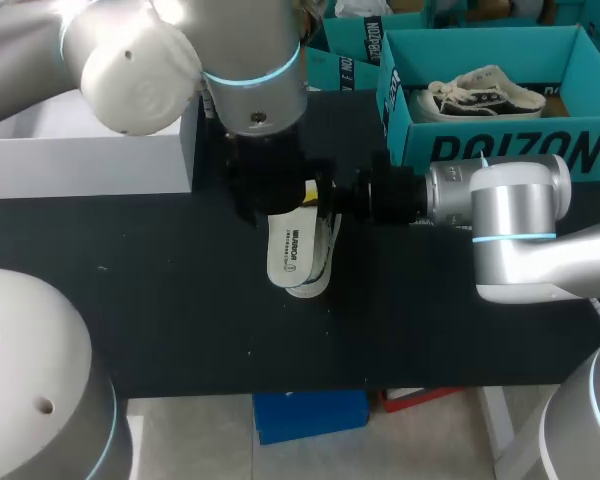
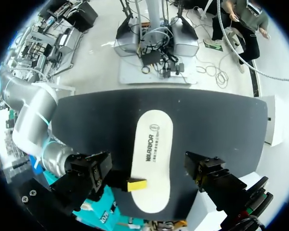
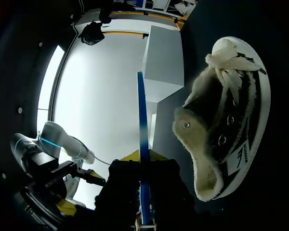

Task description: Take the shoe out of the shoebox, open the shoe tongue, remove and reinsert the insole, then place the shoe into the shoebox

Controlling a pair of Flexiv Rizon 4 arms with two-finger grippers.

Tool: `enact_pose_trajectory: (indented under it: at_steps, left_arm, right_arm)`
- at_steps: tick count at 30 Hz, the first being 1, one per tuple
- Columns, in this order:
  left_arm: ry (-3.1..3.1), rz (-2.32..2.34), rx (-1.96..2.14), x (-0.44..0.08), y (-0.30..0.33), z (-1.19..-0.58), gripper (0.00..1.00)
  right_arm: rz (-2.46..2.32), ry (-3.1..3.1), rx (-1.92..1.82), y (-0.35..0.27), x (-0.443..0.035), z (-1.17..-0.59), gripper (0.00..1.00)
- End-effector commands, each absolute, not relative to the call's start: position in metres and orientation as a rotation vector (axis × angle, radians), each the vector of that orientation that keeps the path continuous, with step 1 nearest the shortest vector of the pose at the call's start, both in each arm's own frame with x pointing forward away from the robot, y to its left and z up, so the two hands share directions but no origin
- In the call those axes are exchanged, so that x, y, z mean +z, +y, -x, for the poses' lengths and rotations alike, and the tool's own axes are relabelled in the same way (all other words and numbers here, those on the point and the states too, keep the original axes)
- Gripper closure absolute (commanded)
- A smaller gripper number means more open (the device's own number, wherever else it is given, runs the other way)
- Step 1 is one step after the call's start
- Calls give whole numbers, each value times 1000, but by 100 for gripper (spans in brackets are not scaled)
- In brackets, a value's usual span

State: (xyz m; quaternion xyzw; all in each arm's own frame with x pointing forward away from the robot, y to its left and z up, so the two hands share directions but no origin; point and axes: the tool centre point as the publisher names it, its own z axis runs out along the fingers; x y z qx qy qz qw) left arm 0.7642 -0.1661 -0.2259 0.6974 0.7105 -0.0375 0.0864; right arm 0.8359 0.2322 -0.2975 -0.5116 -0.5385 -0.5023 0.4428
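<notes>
My right gripper (image 3: pixel 142 159) is shut on the edge of a white insole (image 2: pixel 151 159) with a blue underside and holds it well above the black table. The insole (image 1: pixel 288 250) sits mid-table in the head view. A black sneaker with a fleece lining (image 3: pixel 226 120) stands upright below the insole; only its edge (image 1: pixel 326 258) peeks out from under the insole in the head view. Straight above hangs my left gripper (image 2: pixel 149 172), open wide, its black fingers (image 2: pixel 89 172) either side of the insole without touching it. The teal shoebox (image 1: pixel 500 150) stands at the back right.
Another sneaker (image 1: pixel 485 90) lies inside the teal shoebox. A white box (image 1: pixel 80 155) stands at the back left and a second teal box (image 1: pixel 350 55) behind the middle. My right arm (image 1: pixel 510 220) stretches in across the table's right side.
</notes>
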Motion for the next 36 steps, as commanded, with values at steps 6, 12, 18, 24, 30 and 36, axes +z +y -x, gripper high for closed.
enact_pose_trajectory:
  at_steps: [6,12,18,24,30,36]
  left_arm:
    - [1713,-1871,-590,-239,-125,-770,0]
    - [1588,-1790,-713,-239,-117,-773,0]
    - [1475,-1712,-864,-242,-103,-779,0]
    - [1473,-1727,-849,-242,-102,-779,0]
    - [1473,-1727,-849,-242,-102,-779,0]
    - [1473,-1727,-849,-242,-102,-779,0]
  right_arm:
    - [1270,-1335,-1246,233,-298,-836,100]
    - [1270,-1335,-1246,233,-298,-836,100]
    - [1270,-1335,-1246,233,-298,-836,100]
    - [1270,-1335,-1246,233,-298,-836,100]
    - [1270,-1335,-1246,233,-298,-836,100]
    - [1270,-1335,-1246,233,-298,-836,100]
